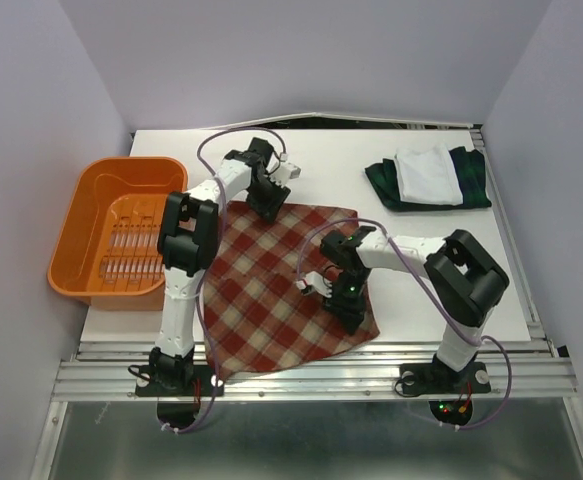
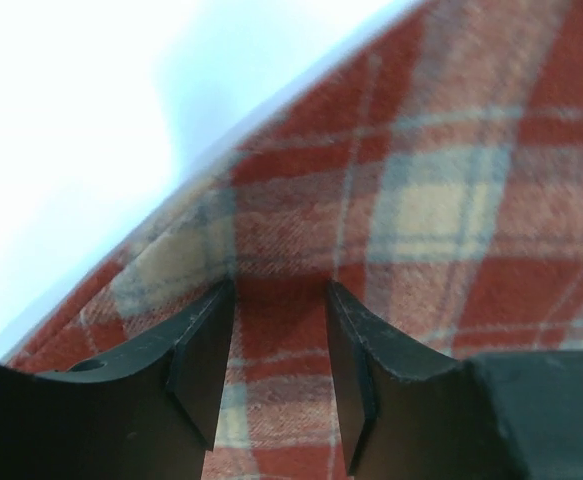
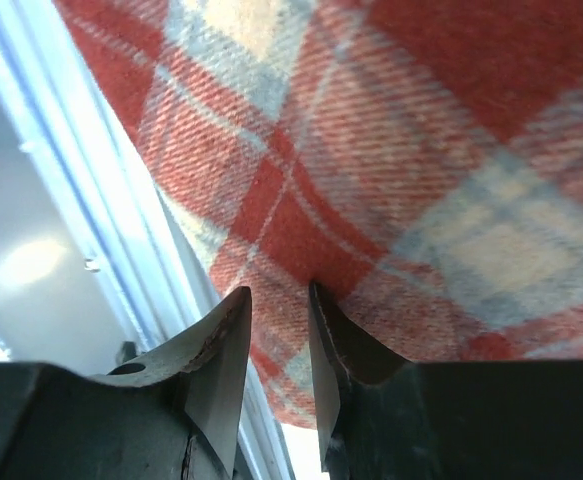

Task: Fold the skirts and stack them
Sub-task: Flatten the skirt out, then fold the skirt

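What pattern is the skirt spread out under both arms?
Red-and-tan plaid skirt; clearest in the top external view.

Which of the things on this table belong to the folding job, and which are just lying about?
Part of the job:
- red skirt, spread out in the middle
- white skirt, folded, lying on the green one
- green skirt, folded, at the far right

Just lying about:
- basket, orange, at the left edge
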